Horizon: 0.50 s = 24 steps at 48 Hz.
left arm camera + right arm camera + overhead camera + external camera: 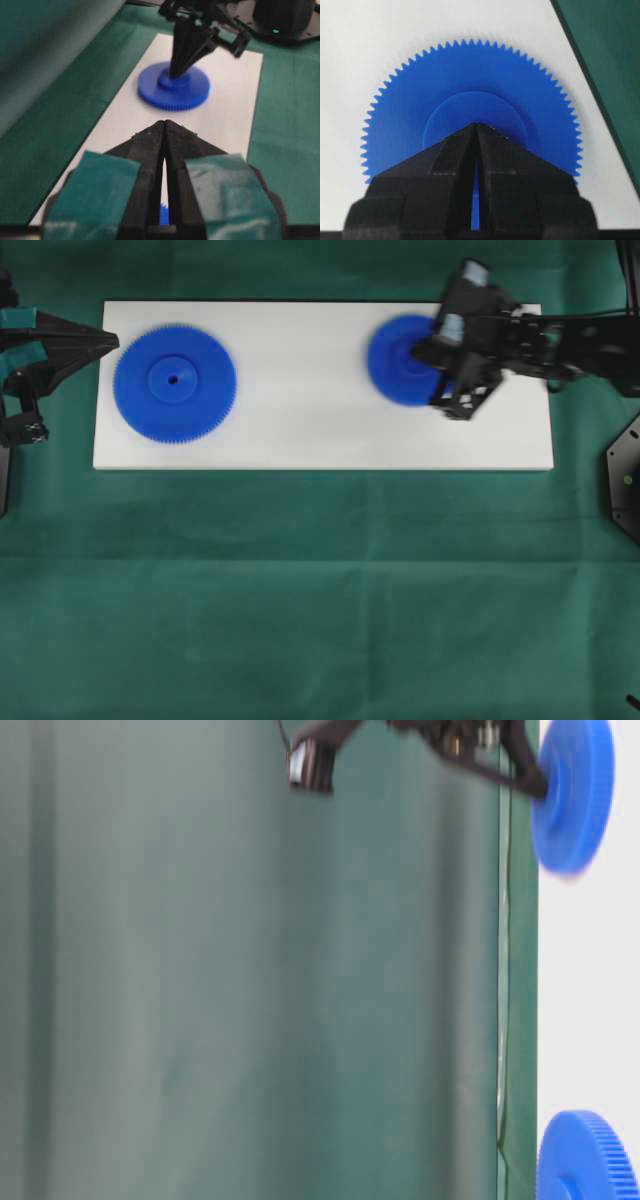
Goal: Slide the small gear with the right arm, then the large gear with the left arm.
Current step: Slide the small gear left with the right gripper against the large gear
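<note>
small gear [470, 107] flat on white board [320, 435], hub up — clenched right tool [476, 125] tips on hub

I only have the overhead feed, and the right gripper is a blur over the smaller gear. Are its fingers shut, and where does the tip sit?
Observer: In the right wrist view, the right gripper has its fingers closed to a point. The tip sits on the raised hub of the small gear.
Operator: Does the tip actually touch it?
Observer: In the left wrist view the tip meets the top of the hub, so contact looks likely.
Operator: And the left side, open or shut?
Observer: The left wrist view shows the left gripper with its fingers pressed together and nothing between them. It points along the white board toward the small gear.
</note>
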Tool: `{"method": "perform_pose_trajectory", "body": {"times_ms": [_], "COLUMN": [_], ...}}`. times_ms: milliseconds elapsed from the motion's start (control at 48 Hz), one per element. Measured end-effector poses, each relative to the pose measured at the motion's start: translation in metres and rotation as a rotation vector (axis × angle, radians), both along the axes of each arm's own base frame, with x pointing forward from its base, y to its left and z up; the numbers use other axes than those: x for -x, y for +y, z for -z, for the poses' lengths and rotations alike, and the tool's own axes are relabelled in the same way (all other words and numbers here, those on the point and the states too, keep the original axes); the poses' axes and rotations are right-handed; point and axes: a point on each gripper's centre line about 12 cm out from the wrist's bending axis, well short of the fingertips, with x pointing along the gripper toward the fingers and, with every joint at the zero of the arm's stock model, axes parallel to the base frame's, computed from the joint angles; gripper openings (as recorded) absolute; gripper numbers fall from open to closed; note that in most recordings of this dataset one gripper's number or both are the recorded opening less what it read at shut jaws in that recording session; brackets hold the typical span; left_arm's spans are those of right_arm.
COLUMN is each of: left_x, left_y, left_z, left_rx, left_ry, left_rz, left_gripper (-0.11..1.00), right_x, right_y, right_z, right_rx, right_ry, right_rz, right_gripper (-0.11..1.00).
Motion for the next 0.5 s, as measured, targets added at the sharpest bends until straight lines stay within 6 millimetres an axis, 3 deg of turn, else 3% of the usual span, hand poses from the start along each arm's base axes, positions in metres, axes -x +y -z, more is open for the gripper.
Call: {"method": "perform_pose_trajectory", "body": {"times_ms": [333, 500], "left_x": [0.001, 0.002], "left_y": [0.000, -0.001], "left_z": [0.004, 0.006], "left_rx": [0.003, 0.005], "left_ry": [0.009, 0.010], "left_rz": [0.000, 0.000], "left_gripper": [-0.01, -0.01], "right_x": [-0.106, -0.147], "right_y": [0.002, 0.009], "right_z": [0.005, 0.006], "right_rx": [0.061, 0.093], "right_ry": [-0.039, -0.037], "right_rz": [-0.148, -0.215], "right_gripper": [0.50, 0.50]}}
